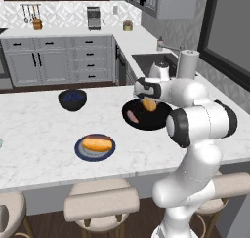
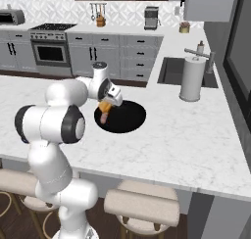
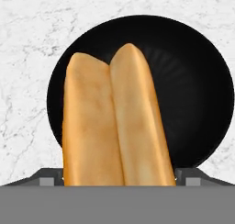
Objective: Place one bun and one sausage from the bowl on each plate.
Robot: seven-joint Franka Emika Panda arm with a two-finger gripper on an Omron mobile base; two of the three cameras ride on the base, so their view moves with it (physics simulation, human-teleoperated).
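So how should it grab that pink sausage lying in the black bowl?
Around its middle, coming straight down from above. The sausage lies flat on the floor of the bowl, so its thin width would fit between the fingers, and the raised rim would likely get in the way of a sideways approach.

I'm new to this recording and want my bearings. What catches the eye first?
A golden bun is gripped in the hand, raised just above the black bowl, where a pink sausage lies. Left of the bowl, another bun already rests on the dark blue-grey plate.
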